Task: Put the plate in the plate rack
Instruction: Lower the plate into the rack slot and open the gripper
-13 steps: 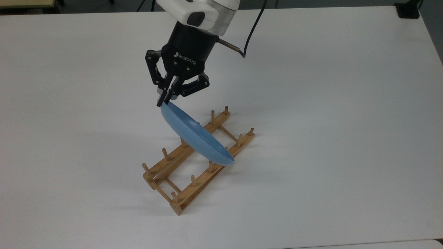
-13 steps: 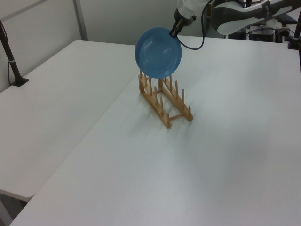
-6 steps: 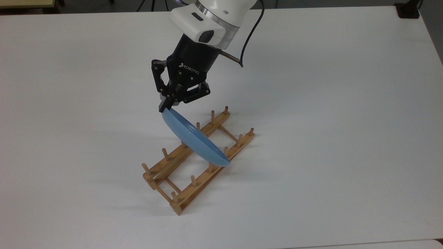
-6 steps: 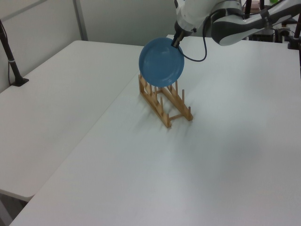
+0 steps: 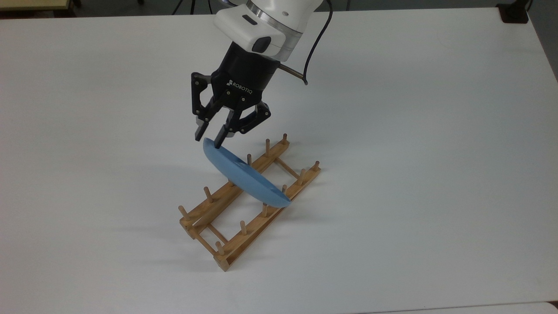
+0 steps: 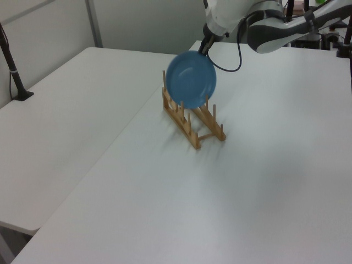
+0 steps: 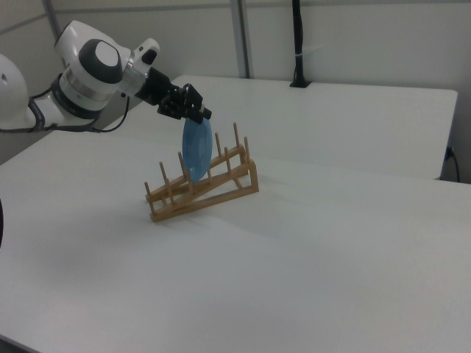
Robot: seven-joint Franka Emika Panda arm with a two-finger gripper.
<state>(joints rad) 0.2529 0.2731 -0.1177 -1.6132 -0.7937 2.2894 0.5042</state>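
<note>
The light-blue plate stands on edge between the pegs of the wooden plate rack, leaning towards the top view's left. My gripper hangs just above the plate's upper rim, open, one finger to each side of the rim and neither pressing on it. In the left view the plate faces the camera over the rack, with the gripper at its top right edge. The right view shows the plate edge-on in the rack, under the gripper.
The rack sits mid-table on a wide white table. A black stand base occupies the top view's far right corner. A black pole stands at the left view's left edge, and a seam between two tables runs beside the rack.
The fingers have spread and let go of the plate's rim. The plate has sunk slightly between the pegs but is not yet fully down in the rack. The arm has barely moved.
</note>
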